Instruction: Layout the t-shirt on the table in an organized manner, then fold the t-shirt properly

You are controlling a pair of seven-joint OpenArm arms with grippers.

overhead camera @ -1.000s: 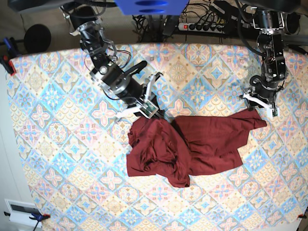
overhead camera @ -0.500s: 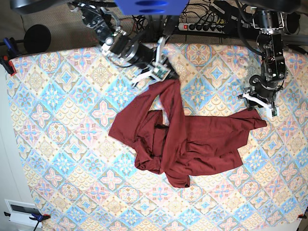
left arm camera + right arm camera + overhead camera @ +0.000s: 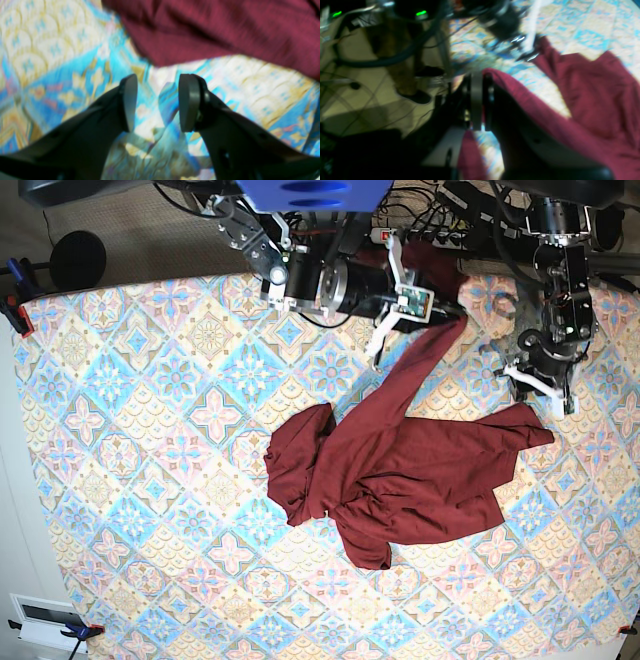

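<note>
Base view: right fingers (image 3: 437,308) clench the unprinted t-shirt (image 3: 420,475); left fingers (image 3: 540,387) spread apart over the table (image 3: 130,430).

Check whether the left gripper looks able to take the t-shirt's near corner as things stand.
Probably yes: the left gripper is open just off the t-shirt edge, only bare table between them.
</note>
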